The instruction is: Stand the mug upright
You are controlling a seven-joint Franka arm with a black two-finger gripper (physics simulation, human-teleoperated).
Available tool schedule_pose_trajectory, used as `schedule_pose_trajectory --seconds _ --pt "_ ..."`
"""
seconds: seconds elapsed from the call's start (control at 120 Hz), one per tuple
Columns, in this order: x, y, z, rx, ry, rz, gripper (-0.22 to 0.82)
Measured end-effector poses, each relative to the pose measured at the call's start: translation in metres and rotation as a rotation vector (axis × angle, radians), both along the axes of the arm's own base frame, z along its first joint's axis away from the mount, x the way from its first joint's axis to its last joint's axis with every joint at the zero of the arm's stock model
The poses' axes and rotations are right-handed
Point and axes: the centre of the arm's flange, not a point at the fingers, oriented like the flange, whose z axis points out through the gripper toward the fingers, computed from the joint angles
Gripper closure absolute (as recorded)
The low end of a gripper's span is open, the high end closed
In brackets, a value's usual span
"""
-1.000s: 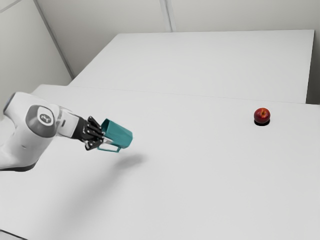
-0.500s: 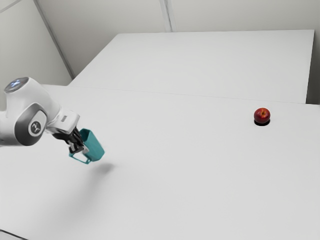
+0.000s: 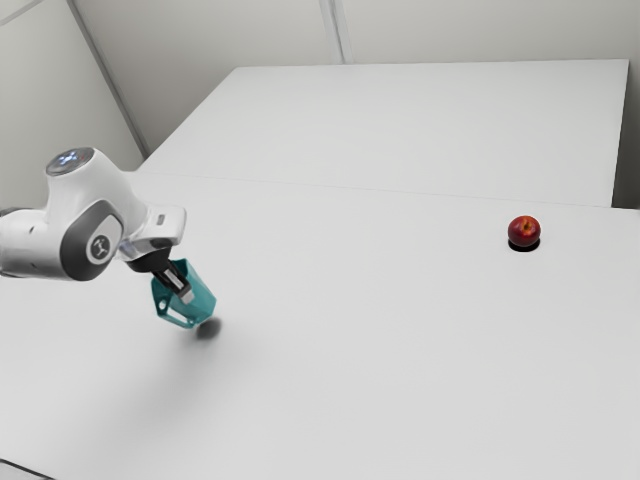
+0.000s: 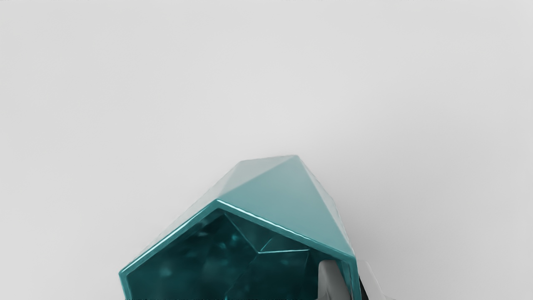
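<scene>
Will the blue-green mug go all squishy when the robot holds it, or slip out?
Probably not squishy: the mug has flat sides and sharp edges, so it looks stiff. Its shiny surface might make it a bit slippery. The hand pinches just one wall, so the mug could twist or swing if bumped.

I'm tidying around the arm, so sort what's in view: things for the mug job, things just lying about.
For the job:
teal mug, tilted
gripper, shut on the mug's wall

Lying about:
red apple
thin dark line, perhaps a cable
</scene>
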Motion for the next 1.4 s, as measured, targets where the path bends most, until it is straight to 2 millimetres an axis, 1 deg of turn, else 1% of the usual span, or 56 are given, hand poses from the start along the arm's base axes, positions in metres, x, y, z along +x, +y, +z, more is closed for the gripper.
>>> schedule_pose_trajectory --seconds 0.108,0.275,0.408,0.592,0.75,0.917,1.05,1.183,1.308,1.4 --pt "0.009 -0.008 -0.002 -0.002 0.023 0.033 0.79" --pt "0.013 -0.014 -0.01 -0.029 0.066 0.103 0.79" --pt "0.023 -0.022 -0.012 -0.046 0.099 0.141 0.79" --pt "0.031 -0.027 -0.02 -0.077 0.141 0.201 0.79" --pt "0.04 -0.027 -0.021 -0.088 0.153 0.24 0.79" --pt "0.052 -0.034 -0.022 -0.085 0.161 0.25 0.79" --pt "0.055 -0.04 -0.022 -0.084 0.166 0.251 0.79" --pt "0.062 -0.046 -0.022 -0.079 0.172 0.251 0.79" --pt "0.065 -0.048 -0.026 -0.075 0.184 0.256 0.79" --pt "0.071 -0.048 -0.027 -0.071 0.187 0.261 0.79"
